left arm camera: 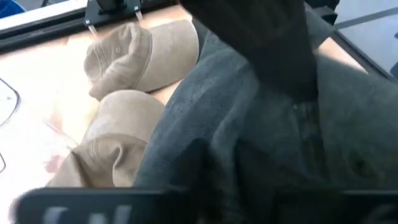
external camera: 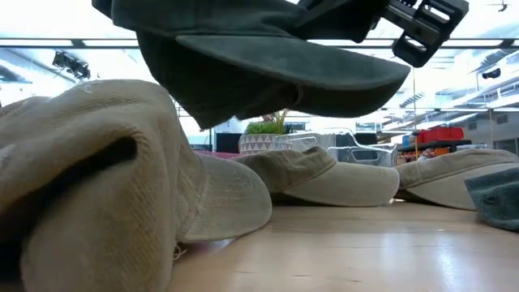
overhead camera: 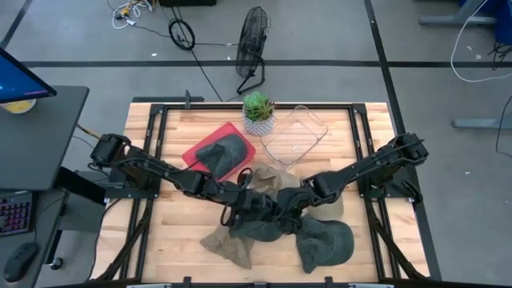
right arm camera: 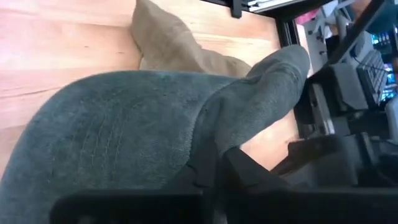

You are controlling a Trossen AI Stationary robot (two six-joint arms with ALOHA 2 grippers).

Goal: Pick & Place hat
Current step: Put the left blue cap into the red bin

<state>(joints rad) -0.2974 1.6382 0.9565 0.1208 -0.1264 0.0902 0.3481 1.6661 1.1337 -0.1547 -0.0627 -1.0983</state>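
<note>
A dark green hat [overhead camera: 262, 222] hangs lifted above the table's near middle, where both arms meet; in the low view the green hat [external camera: 268, 65] is clear of the wood. My right gripper [right arm camera: 216, 169] is shut on it. My left gripper [overhead camera: 240, 204] is right against the same hat, and the hat [left arm camera: 280, 124] fills its wrist view and hides it. Another dark green hat [overhead camera: 222, 152] lies on a red tray [overhead camera: 194, 150]. A third dark green hat [overhead camera: 326, 244] lies on the table near the near edge. My right gripper pinches a raised fold of the dark green hat's cloth [right arm camera: 219, 127] between its two fingers. The gripper reaches in from the table's right side. The hat is lifted clear of the table and spreads out beyond the fingers.
Tan hats lie on the table around the held one: one tan hat [overhead camera: 228, 246] near the near edge, another [overhead camera: 282, 180] under the arms. A potted plant [overhead camera: 258, 112] and a clear container [overhead camera: 294, 136] stand at the far side. Bare wood shows at the left.
</note>
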